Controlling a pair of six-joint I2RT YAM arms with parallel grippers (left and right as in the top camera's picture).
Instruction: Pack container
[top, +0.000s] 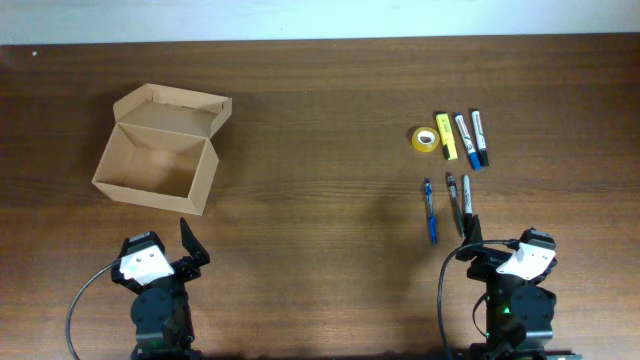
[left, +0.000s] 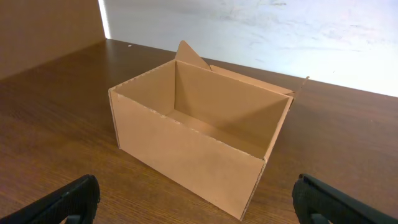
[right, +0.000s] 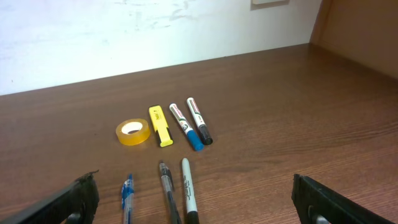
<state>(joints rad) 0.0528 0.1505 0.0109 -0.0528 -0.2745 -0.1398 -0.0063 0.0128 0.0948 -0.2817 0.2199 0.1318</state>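
The tan cardboard container (top: 155, 165) stands open and empty at the left of the table, flap lid (top: 172, 108) hinged back; it fills the left wrist view (left: 199, 143). At the right lie a yellow tape roll (top: 425, 139), a yellow highlighter (top: 446, 136), a blue-capped marker (top: 466, 140), a black-capped marker (top: 480, 137), a blue pen (top: 430, 211), a dark pen (top: 454, 203) and a thin marker (top: 467, 198). They also show in the right wrist view: the tape roll (right: 132, 132), the highlighter (right: 160, 126). My left gripper (top: 185, 242) is open and empty in front of the container. My right gripper (top: 480, 245) is open and empty just in front of the pens.
A pale wall runs along the table's far edge (top: 320, 40). Bare wood lies between the container and the pens (top: 320, 180).
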